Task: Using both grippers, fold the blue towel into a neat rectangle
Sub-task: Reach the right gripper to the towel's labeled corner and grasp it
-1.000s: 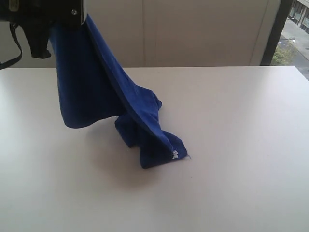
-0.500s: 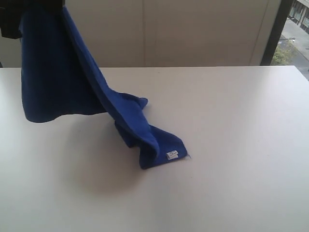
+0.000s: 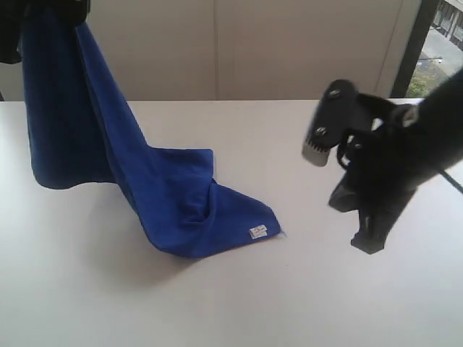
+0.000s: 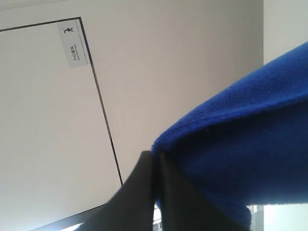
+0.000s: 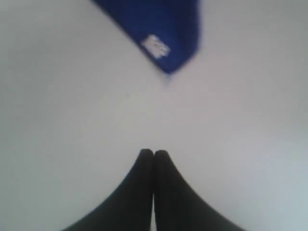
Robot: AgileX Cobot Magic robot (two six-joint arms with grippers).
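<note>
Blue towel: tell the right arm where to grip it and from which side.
Grip the blue towel at the corner by the white tag. It lies flat on the table, pointing toward the shut right jaws, so probably open them and come in low from the exterior view's right. The other end hangs pinched in the left jaws.

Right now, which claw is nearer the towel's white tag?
Right. The right claw hangs shut near the white tag; the left claw grips the blue towel at its far end, raised high.
</note>
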